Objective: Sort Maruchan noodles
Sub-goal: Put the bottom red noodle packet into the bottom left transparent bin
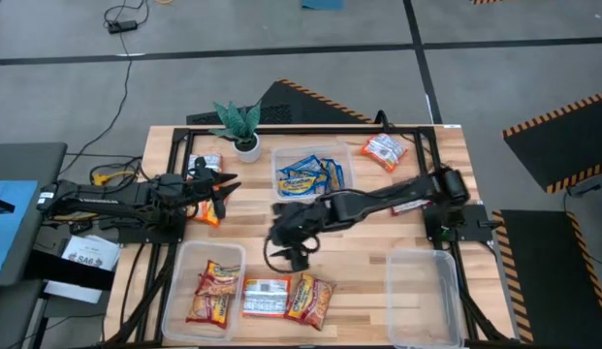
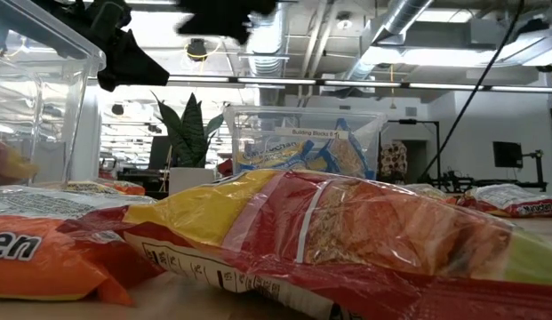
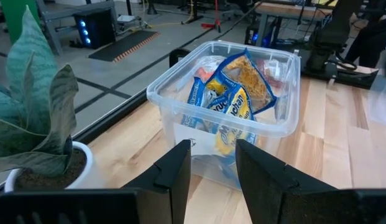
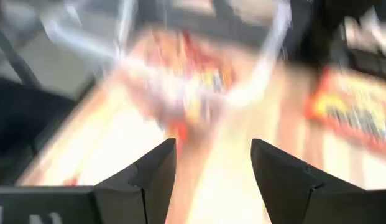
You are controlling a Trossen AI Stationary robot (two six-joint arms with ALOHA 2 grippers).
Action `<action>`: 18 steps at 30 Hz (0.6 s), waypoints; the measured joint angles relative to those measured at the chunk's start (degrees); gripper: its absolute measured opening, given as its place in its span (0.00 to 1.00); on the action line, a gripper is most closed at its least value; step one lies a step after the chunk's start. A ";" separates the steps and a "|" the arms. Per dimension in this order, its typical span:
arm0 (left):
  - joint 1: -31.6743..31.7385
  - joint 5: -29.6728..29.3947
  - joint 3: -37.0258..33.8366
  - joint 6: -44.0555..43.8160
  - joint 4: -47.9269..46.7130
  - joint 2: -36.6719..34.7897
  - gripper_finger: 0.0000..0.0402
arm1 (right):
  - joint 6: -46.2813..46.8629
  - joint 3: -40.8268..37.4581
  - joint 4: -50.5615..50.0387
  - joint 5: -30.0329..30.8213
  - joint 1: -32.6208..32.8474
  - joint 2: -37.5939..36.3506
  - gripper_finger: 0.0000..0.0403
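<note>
Blue-and-yellow noodle packets (image 1: 310, 176) lie in a clear tub (image 3: 286, 121) at the table's far middle. My left gripper (image 3: 212, 165) is open, empty, and points level at that tub from its left (image 1: 226, 184). My right gripper (image 4: 212, 168) is open and empty. It hovers over the table's middle (image 1: 293, 247), aimed toward the near-left tub (image 1: 180, 281), which holds two red-and-yellow packets (image 1: 215, 291). An orange-white packet (image 1: 267, 297) and a red-and-yellow one (image 1: 311, 299) lie flat beside that tub. Another orange-white packet (image 1: 385, 150) lies at the far right.
A potted plant (image 1: 240, 126) stands at the far left, close to my left gripper. Two more packets (image 1: 206, 163) (image 1: 208, 210) lie near the left arm. An empty clear tub (image 1: 424, 296) sits at the near right. Bare wood shows between the tubs.
</note>
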 joint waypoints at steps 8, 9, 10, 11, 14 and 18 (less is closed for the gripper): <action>-0.01 4.81 0.00 -0.64 0.13 0.00 0.28 | 9.28 -19.63 -2.77 8.85 3.00 -11.23 0.55; -0.01 4.80 0.00 -0.64 0.17 0.00 0.28 | 11.27 -22.62 -0.99 8.72 3.33 -12.43 0.55; -0.01 4.78 0.00 -0.64 0.15 -0.02 0.28 | 13.02 -25.09 -0.49 8.79 3.64 -13.47 0.55; -0.01 4.83 0.00 -0.64 0.13 -0.02 0.28 | 15.11 -27.30 1.21 8.69 4.00 -14.05 0.55; -0.01 6.06 0.00 -0.64 -0.51 0.03 0.28 | 18.93 -31.11 3.96 6.38 4.96 -14.08 0.55; -0.01 8.43 0.00 -0.62 -0.90 0.46 0.28 | 17.33 -31.21 6.74 2.34 6.24 -11.75 0.55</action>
